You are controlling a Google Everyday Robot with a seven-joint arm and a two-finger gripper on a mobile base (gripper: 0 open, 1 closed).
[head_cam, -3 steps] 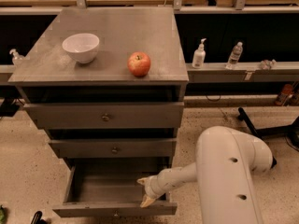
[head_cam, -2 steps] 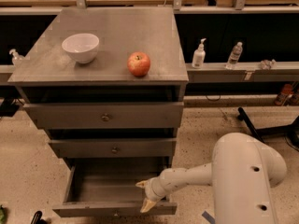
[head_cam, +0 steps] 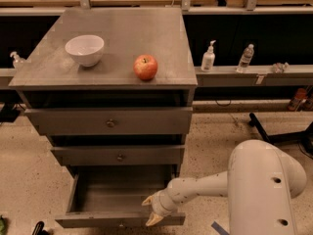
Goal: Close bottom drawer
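Camera view puts our gripper (head_cam: pixel 149 211) at the front lip of the bottom drawer (head_cam: pixel 112 199), toward its right end. Its fingers (head_cam: pixel 152 221) are spread, one tip over the inside of the box and the other by the front panel; we cannot tell whether either touches. The bottom drawer stands pulled far out, reaching left from the gripper, so we judge the closing not yet begun: the whole inward push is left. Just above the gripper the middle drawer (head_cam: pixel 119 155) and top drawer (head_cam: pixel 110 123) sit nearly shut. Higher up, a bowl (head_cam: pixel 84 49) and an apple (head_cam: pixel 145 67) rest on the cabinet top (head_cam: pixel 161 33), and two bottles (head_cam: pixel 208 58) stand up to the right. Nothing we see blocks the drawer's travel, though the tip inside the box could get caught under the middle drawer.
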